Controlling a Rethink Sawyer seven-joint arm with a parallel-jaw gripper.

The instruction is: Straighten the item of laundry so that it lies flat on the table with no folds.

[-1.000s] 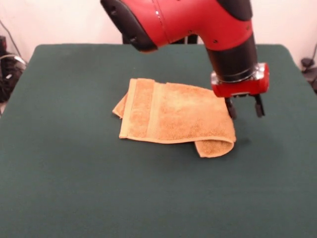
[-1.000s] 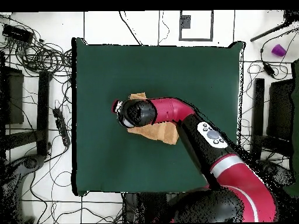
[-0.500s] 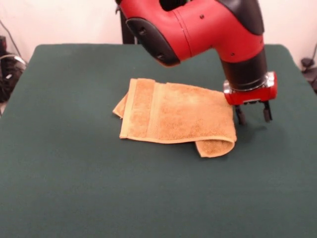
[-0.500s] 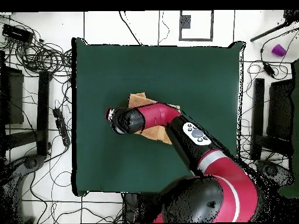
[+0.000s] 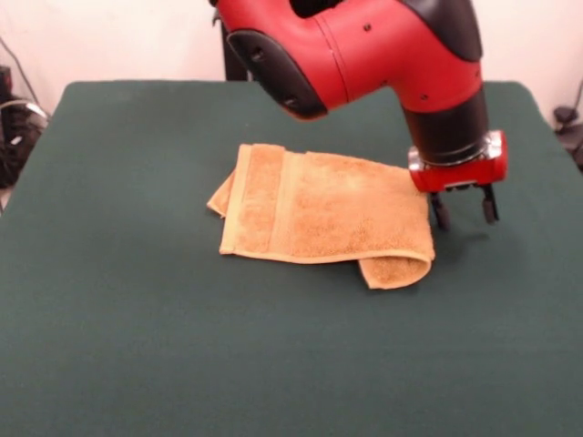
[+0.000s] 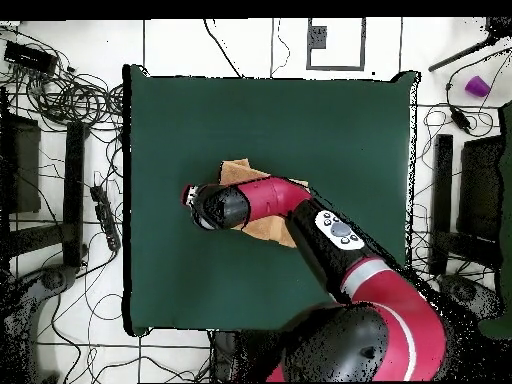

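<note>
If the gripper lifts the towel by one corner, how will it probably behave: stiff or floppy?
Probably floppy: the towel lies folded over itself, with a soft rolled fold at its near corner, so it would likely drape and hang. Its looped pile looks rough, so the open fingers should hardly slip. It seems light and may drag across the table.

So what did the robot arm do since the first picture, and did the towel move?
The gripper slid sideways, off the towel's edge toward the right of the front view, and dropped a little lower over the bare table. It took hold of nothing; its fingers are open. The towel did not move: same spot, one corner folded under.
</note>
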